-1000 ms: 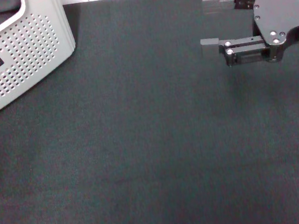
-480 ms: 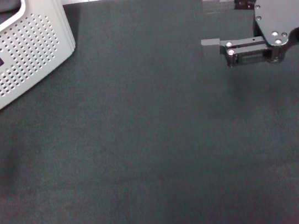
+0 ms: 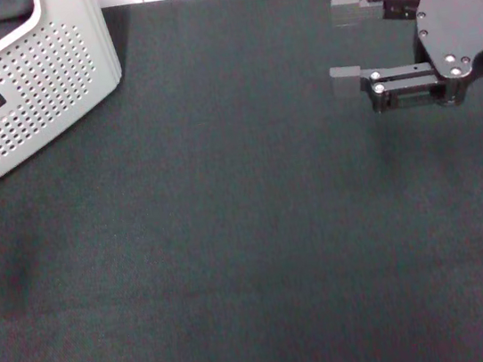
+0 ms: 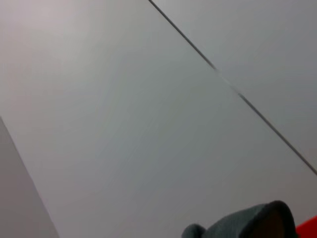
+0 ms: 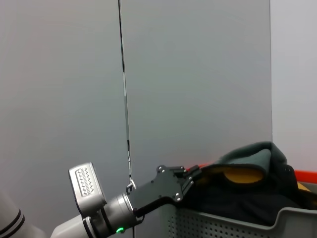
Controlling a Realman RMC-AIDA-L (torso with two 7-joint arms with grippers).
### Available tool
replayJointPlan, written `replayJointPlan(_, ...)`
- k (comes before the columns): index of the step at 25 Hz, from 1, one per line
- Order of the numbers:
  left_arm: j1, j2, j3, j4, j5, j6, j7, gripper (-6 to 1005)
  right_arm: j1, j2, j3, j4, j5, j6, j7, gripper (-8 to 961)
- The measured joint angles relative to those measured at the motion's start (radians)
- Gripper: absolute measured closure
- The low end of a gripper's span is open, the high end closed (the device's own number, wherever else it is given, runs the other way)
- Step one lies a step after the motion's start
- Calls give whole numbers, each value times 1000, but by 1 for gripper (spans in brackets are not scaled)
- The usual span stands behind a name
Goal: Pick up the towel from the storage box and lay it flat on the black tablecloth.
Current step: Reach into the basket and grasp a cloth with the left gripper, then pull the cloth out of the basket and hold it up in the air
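Black tablecloth [image 3: 231, 236] under right tool [image 3: 339, 41], spread, far from towel [image 5: 247, 168].

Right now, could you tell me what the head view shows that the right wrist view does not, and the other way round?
Only the head view shows the black tablecloth with no towel laid on it, and the right gripper hovering open above its far right part. Of the two, only the right wrist view shows the towel, grey and orange, bunched up over the box rim, with the left gripper reaching into the pile there. Both views show the storage box with its perforated wall.
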Motion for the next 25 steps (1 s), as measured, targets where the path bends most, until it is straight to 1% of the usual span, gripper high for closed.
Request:
replayJointPlan(2, 3, 0, -2, 0, -1, -6, 2, 935, 0, 0, -1, 0, 6, -2, 0, 223)
replayJointPlan(8, 12, 0, -5, 0, -5, -4, 3, 925, -2, 0, -1, 3, 8, -11, 0, 225)
replayJointPlan(12, 12, -1, -5, -7, -14, 48, -27, 929, -2, 0, -2, 4, 10, -12, 0, 226)
replayJointPlan(13, 13, -1, -5, -12, -17, 101, -74, 930, -2, 0, -2, 5, 11, -13, 0, 227)
replayJointPlan(15, 13, -1, -4, -14, -19, 145, -124, 948, -9, 0, 0, 10, 19, -24, 1, 228)
replayJointPlan(18, 20, 3, -3, -11, -21, 240, -276, 975, -18, 0, 6, 11, 26, -36, 1, 229)
replayJointPlan(20, 26, 5, -1, -5, -25, 307, -392, 975, -26, 0, 6, 11, 35, -39, 1, 229)
replayJointPlan(21, 26, 5, -1, -5, -25, 307, -392, 976, -29, 0, 6, 11, 38, -41, 1, 230)
replayJointPlan(22, 32, 6, -1, 3, -31, 377, -506, 976, -30, -1, 7, 11, 40, -43, 1, 230)
replayJointPlan(25, 44, 7, 4, 49, -20, 433, -663, 977, -35, -3, 7, 11, 44, -48, 1, 231)
